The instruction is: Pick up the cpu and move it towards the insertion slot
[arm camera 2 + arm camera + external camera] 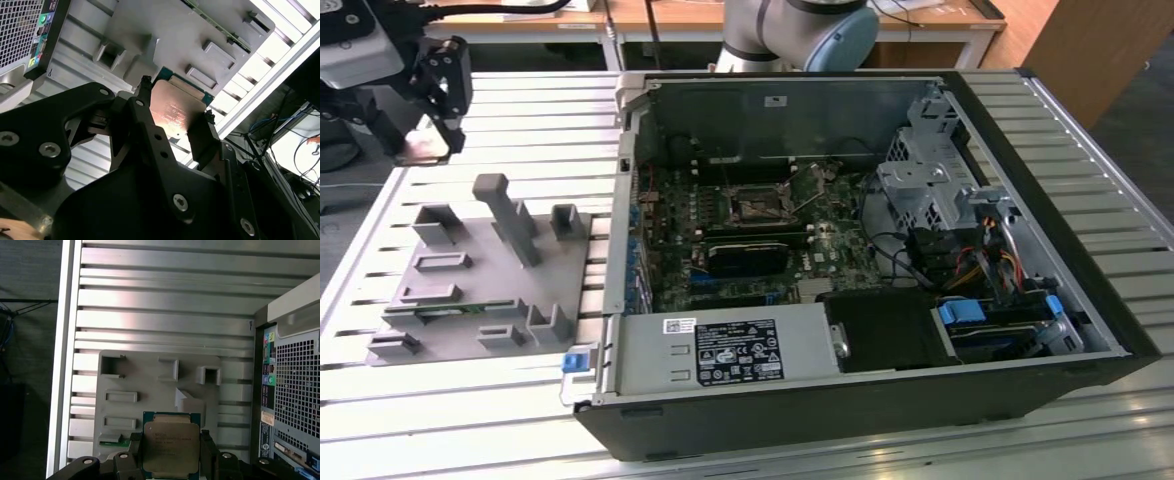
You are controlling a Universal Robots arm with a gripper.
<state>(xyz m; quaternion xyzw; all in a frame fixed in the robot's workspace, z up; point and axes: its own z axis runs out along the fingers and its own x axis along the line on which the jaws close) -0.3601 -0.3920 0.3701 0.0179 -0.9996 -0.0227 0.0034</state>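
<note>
My gripper (430, 143) hangs at the exterior view's far left, above the slatted table and beyond the grey plastic fixture (480, 270). It is shut on the cpu (419, 150), a flat square chip with a pale metal top. In both wrist views the cpu (175, 112) (170, 446) sits clamped by its edges between the two black fingers (142, 117) (134, 452), lifted off the fixture (160, 390) below. The insertion slot (754, 205), a shiny metal frame with a dark centre, lies on the motherboard inside the open computer case (1067, 200), well to the exterior view's right of the gripper.
A tall post (504, 215) and several blocks stick up from the fixture. The case's left wall (630, 190) stands between the gripper and the slot. A black card (744, 258) lies below the slot, with cables and a drive cage (937, 185) further right.
</note>
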